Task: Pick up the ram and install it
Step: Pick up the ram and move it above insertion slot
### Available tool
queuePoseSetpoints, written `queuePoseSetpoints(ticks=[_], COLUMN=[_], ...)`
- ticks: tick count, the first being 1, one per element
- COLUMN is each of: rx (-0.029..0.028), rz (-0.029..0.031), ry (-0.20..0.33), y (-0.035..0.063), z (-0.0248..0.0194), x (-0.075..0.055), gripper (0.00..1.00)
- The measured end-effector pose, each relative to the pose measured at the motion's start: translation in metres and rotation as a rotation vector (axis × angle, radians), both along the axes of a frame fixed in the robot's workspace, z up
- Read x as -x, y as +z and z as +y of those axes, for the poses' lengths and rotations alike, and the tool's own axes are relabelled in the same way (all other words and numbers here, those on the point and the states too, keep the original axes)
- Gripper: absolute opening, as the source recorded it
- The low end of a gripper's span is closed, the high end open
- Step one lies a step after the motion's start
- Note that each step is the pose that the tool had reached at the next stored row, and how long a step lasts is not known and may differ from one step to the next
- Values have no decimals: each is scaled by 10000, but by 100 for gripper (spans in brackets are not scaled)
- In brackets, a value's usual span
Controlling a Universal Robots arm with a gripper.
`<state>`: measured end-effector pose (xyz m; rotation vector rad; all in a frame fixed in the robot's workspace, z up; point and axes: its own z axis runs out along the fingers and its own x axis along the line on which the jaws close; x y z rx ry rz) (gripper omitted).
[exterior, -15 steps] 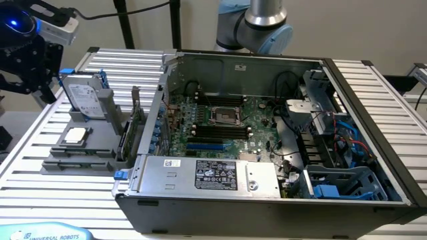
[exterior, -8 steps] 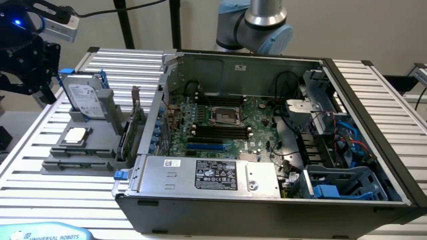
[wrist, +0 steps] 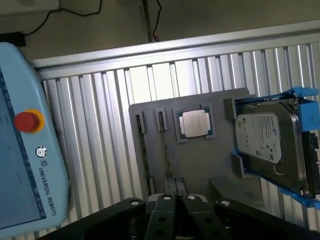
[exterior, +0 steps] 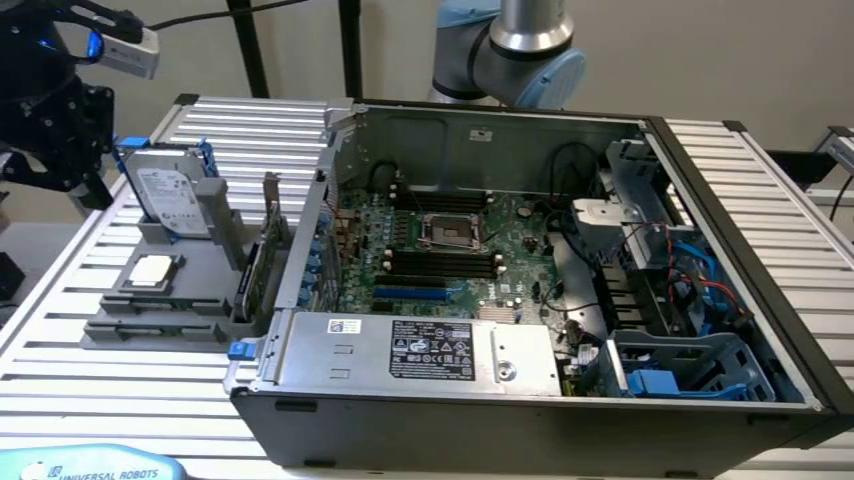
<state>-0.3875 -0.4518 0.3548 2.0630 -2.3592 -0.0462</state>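
Observation:
The ram (wrist: pixel 145 160) stands on its long edge in a slot of the grey holder (wrist: pixel 210 165), showing as a thin dark green line beside the square processor chip (wrist: pixel 195 123). My gripper (wrist: pixel 174 184) hangs above the holder's edge with its two black fingers pressed together and nothing between them. In the exterior view the gripper (exterior: pixel 83 185) is high at the far left, over the table beside the holder (exterior: pixel 147 325). The motherboard's black slots (exterior: pixel 434 262) lie inside the open computer case (exterior: pixel 534 400) at the exterior view's right.
A silver hard drive in a blue frame (exterior: pixel 174 200) leans at the holder's far end, also seen as the hard drive (wrist: pixel 272 142). An upright green expansion card (exterior: pixel 267 255) stands between holder and case. A blue teach pendant (wrist: pixel 22 150) lies on the ribbed table (exterior: pixel 80 400).

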Motion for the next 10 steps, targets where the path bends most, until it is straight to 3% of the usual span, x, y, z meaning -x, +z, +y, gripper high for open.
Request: queuePoseSetpoints(ticks=[10], rx=[0], rz=[0], ry=[1788], y=[-92], z=[0], x=[-1], gripper=[11])
